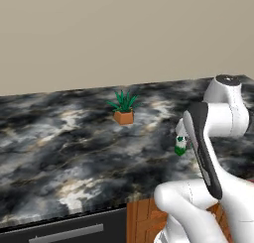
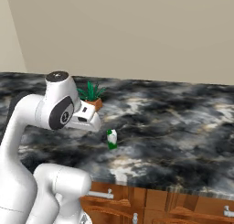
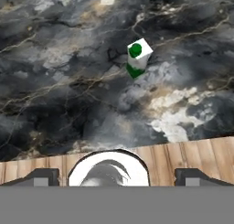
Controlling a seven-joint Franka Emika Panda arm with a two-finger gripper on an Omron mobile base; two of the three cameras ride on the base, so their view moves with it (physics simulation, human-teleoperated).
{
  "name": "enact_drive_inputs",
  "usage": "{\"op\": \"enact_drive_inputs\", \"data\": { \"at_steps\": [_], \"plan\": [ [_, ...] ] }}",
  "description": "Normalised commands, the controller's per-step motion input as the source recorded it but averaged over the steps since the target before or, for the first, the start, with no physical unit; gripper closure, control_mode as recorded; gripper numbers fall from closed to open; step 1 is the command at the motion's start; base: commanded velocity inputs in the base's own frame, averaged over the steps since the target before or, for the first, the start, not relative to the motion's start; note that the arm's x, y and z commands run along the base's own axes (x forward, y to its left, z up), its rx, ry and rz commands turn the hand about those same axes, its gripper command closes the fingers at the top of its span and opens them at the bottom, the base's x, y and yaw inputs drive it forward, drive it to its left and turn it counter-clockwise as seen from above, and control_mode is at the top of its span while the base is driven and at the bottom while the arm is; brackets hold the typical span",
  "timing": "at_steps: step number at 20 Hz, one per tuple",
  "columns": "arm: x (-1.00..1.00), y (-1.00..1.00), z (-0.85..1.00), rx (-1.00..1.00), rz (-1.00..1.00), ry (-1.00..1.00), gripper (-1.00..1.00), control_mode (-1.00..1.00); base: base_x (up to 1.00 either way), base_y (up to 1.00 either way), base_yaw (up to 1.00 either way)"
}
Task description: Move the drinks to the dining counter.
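Wide-open jaws hover above the black marble counter (image 3: 55, 81); that small green-and-white carton (image 3: 137, 58) looks light, best pinched across its flat sides.

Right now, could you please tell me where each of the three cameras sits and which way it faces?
Left base view: behind the arm on its left, facing forward and down over the counter; the arm rises lower right.
Right base view: behind on its right, same counter; the arm rises lower left.
Hand view: on the hand, looking down at the counter's front edge; open jaws' tips at bottom.
Shared: all see the green-and-white carton; both base views see the potted plant.
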Motion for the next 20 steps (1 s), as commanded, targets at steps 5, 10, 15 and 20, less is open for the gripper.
{"op": "enact_drive_inputs", "data": {
  "at_steps": [5,10,15,20],
  "plan": [
    [-0.26,0.08,0.01,0.02,0.04,-0.01,-1.0,1.0,-0.41,0.4,0.05],
    [0.0,0.0,0.0,0.0,0.0,0.0,-1.0,1.0,-0.35,1.0,0.37],
    [0.0,0.0,0.0,0.0,0.0,0.0,-1.0,1.0,-0.07,0.98,0.63],
    [0.0,0.0,0.0,0.0,0.0,0.0,-1.0,1.0,-0.02,0.08,0.99]
  ]
}}
